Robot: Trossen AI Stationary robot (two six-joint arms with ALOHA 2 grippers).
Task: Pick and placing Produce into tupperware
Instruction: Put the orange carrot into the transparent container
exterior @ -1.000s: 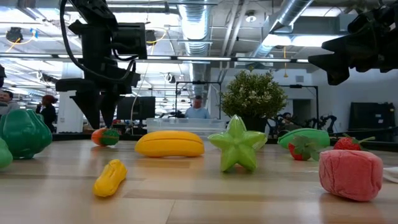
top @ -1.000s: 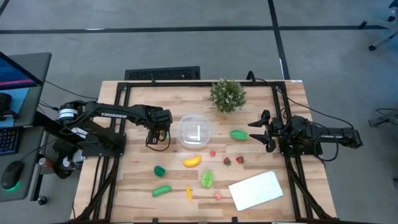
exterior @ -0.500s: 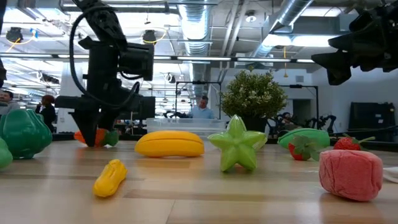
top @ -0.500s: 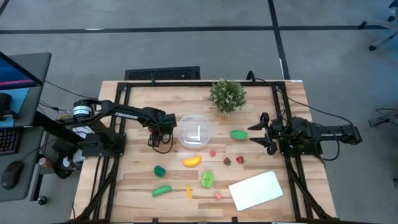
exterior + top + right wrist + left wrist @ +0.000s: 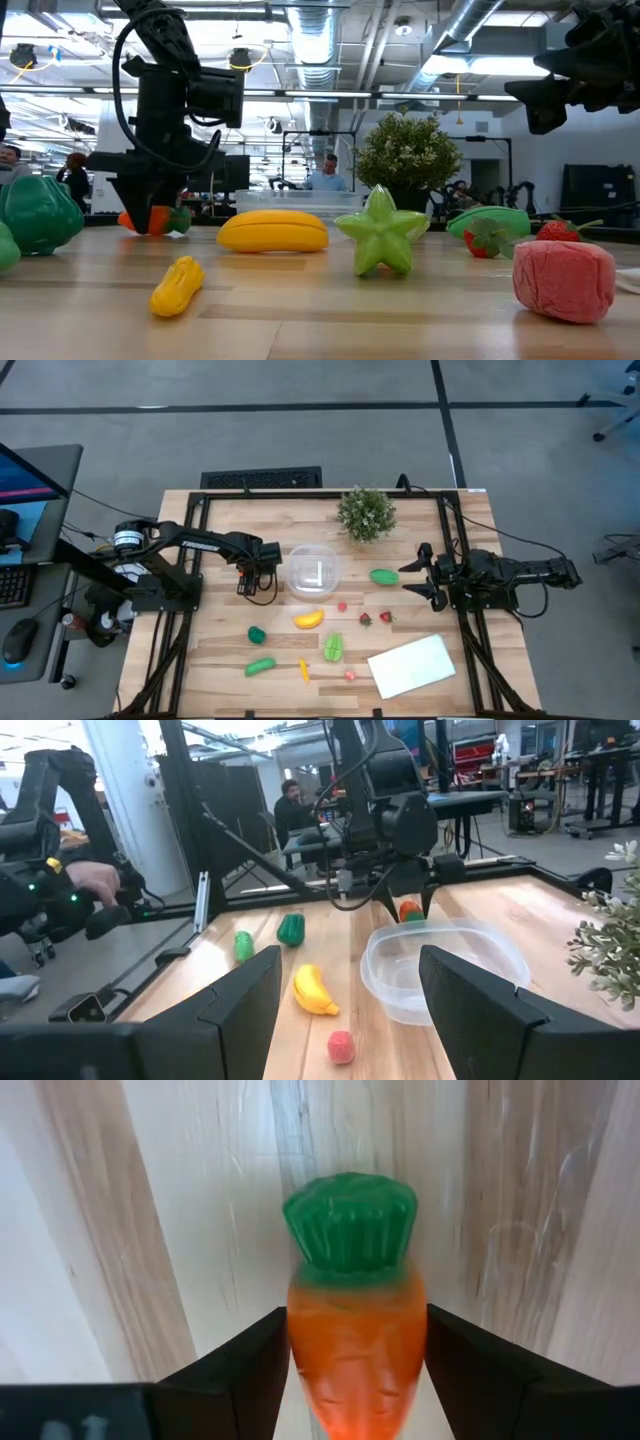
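An orange carrot with a green top (image 5: 355,1330) lies on the table left of the clear tupperware (image 5: 313,573). My left gripper (image 5: 357,1342) points down over it, open, one finger on each side of the carrot's orange body (image 5: 150,220). My right gripper (image 5: 345,1010) hovers open and level near the table's right edge (image 5: 408,575), holding nothing. Other produce lies on the wood: a banana (image 5: 309,619), a green star fruit (image 5: 333,648), a green piece (image 5: 384,575), a green pepper (image 5: 257,633), a cucumber (image 5: 260,666), strawberries (image 5: 385,617). My left gripper's fingers (image 5: 265,1365) stand hard by the two sides of the carrot's orange body (image 5: 300,1340), coming from above and lying across it. Whether they touch it I cannot tell. The carrot lies flat on the table.
A bushy potted plant (image 5: 366,512) stands at the far edge behind the tupperware. A flat white sheet (image 5: 411,665) lies at the near right. Black frame rails (image 5: 190,550) run along the table's left and right sides. A person sits in the room beyond (image 5: 328,175).
My left gripper has come down from above the carrot until its fingertips reach the tabletop on either side of it. The gap between its fingers looks unchanged. The carrot has turned a little on the table.
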